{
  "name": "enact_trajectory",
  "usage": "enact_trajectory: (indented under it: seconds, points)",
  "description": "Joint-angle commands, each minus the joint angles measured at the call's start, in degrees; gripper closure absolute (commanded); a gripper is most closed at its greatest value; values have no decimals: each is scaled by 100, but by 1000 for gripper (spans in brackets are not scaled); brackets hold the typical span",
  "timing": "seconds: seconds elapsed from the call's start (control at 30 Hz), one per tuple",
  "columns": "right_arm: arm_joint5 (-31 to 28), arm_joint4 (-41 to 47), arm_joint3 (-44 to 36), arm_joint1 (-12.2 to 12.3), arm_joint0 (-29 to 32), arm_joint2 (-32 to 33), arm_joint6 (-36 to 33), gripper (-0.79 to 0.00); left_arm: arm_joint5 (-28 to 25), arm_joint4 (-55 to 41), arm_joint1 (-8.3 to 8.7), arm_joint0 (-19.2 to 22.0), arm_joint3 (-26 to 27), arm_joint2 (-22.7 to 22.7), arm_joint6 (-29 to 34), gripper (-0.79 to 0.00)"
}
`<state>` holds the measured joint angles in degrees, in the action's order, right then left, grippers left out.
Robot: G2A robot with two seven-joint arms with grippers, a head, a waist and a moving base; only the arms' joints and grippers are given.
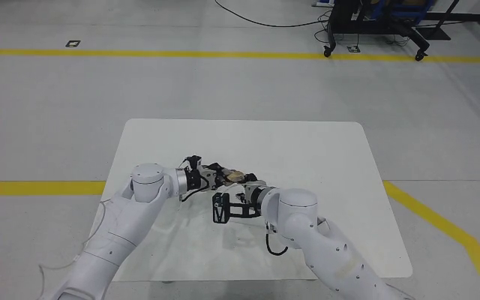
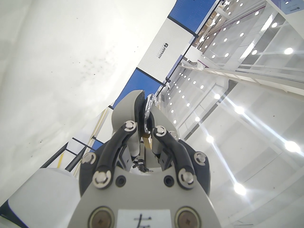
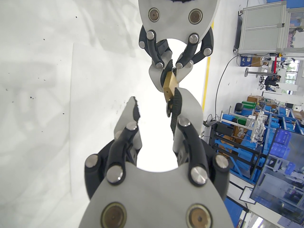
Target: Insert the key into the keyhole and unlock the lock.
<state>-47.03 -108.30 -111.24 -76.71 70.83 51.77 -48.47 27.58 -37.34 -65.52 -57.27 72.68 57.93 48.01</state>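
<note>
Two white arms meet over the middle of the table (image 1: 337, 150) in the top view, the left arm entering from the lower left and the right arm from the lower right, both elbows bent inward. The left gripper (image 2: 146, 110) points toward the frame's right, its fingers closed on the lock (image 3: 169, 85). The lock is a small brass block with a silver shackle (image 2: 149, 106) pinched between the ribbed black pads, and it is held clear of the tabletop just left of centre. The right gripper (image 3: 154, 103) lies just below it in the top view and faces it with fingers spread wide, clamping nothing. One of its pads (image 3: 176, 105) touches a small grey disc, seemingly the key (image 3: 168, 108), at the lock's free end. Both grippers have pale grey shells, black linkages and round steel pins. The table is a matte white rounded rectangle with a few dark specks. It stands on a grey floor (image 1: 225, 82) crossed by yellow lines (image 1: 150, 52), with a black wheeled frame (image 1: 375, 26) at the upper right. Racks of blue bins (image 3: 249, 119) show in the right wrist view.
</note>
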Motion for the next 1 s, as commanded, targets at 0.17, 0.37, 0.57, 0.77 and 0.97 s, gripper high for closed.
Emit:
enact_trajectory:
  seconds: [0.17, 0.37, 0.57, 0.77, 0.97]
  points:
    - [0, 0, 0, 0, 0, 0, 0, -785, -19, 53, 6, -22, 37, 27, -92, 0]
    - [30, 33, -4, 0, 13, 11, 53, -785, -403, 376, 26, -44, 150, 84, -361, 0]
    - [-414, 1941, -49, 172, 539, 1327, 2078, -234, -1049, 457, 43, -171, 367, 240, -459, 0]
    - [-1097, 3292, 720, 446, 682, 1954, 3063, 0, -1984, 743, 61, -294, 655, 369, -499, 0]
    - [-1097, 3343, 649, 668, 635, 1713, 3048, 0, -2595, 1116, 91, -455, 898, 437, -426, 0]
